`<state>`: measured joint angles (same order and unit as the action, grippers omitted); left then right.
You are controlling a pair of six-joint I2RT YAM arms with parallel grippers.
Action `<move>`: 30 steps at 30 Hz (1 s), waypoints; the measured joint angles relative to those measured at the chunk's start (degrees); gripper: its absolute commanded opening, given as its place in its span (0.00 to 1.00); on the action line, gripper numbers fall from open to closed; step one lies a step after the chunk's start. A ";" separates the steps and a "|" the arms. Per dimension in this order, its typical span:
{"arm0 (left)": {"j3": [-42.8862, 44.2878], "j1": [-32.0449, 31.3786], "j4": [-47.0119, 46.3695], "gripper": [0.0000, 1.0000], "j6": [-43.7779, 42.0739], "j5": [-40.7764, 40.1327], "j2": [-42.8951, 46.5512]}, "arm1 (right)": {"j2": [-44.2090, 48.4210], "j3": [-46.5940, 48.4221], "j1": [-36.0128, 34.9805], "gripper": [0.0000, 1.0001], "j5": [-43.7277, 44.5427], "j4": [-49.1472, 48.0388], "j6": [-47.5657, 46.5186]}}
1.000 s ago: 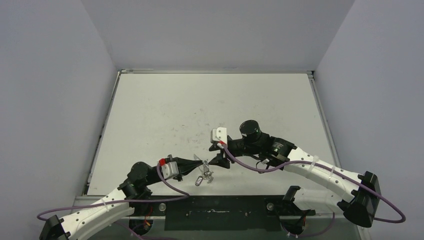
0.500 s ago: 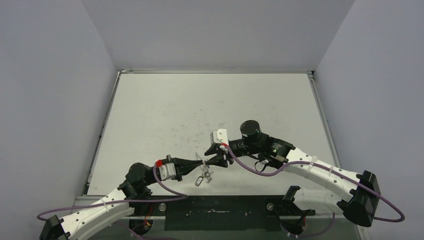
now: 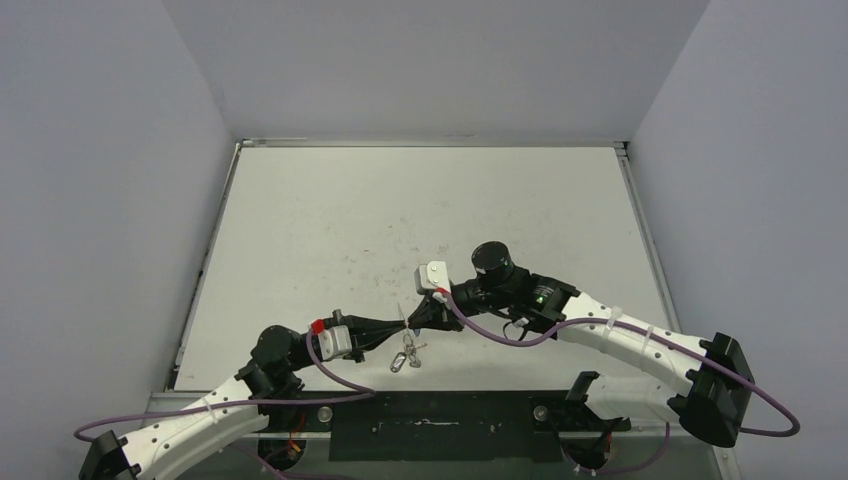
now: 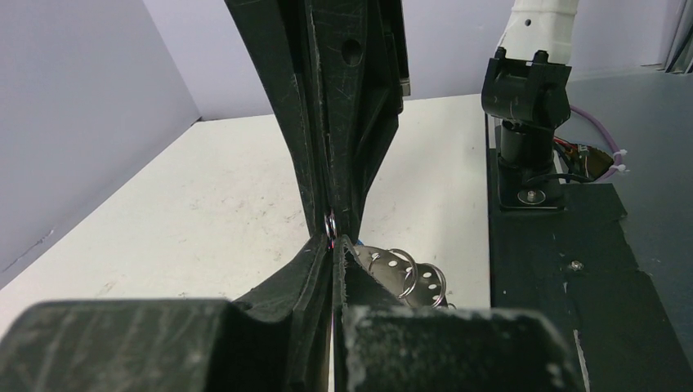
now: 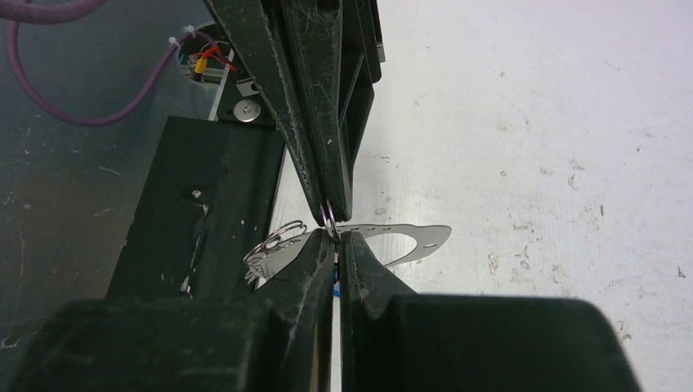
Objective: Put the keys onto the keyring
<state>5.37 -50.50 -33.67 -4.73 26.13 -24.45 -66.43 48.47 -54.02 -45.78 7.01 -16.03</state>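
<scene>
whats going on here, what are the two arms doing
The two arms have met tip to tip near the front edge of the table. The left gripper has its fingers shut on the keyring, the pale plate with wire loops along its rim. The right gripper is shut too, with a sliver of blue between its fingers, probably the blue-headed key. It is pressed against a small loop, and whether the key is on yet can't be seen.
</scene>
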 measured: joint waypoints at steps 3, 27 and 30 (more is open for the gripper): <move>0.00 0.00 0.02 0.00 0.02 0.00 0.04 | 0.00 0.00 0.00 0.00 -0.13 0.02 -0.02; 16.46 -0.04 32.13 0.33 -8.35 -4.20 0.00 | -10.60 21.99 -7.56 0.00 19.87 30.49 -0.83; 18.99 -0.04 37.09 0.33 -9.99 -4.70 -2.47 | -13.25 23.85 -7.69 0.00 21.44 32.92 0.00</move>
<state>24.36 -50.54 3.42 -14.72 21.43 -26.92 -79.68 72.31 -61.71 -24.34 39.92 -16.03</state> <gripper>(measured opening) 0.331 0.041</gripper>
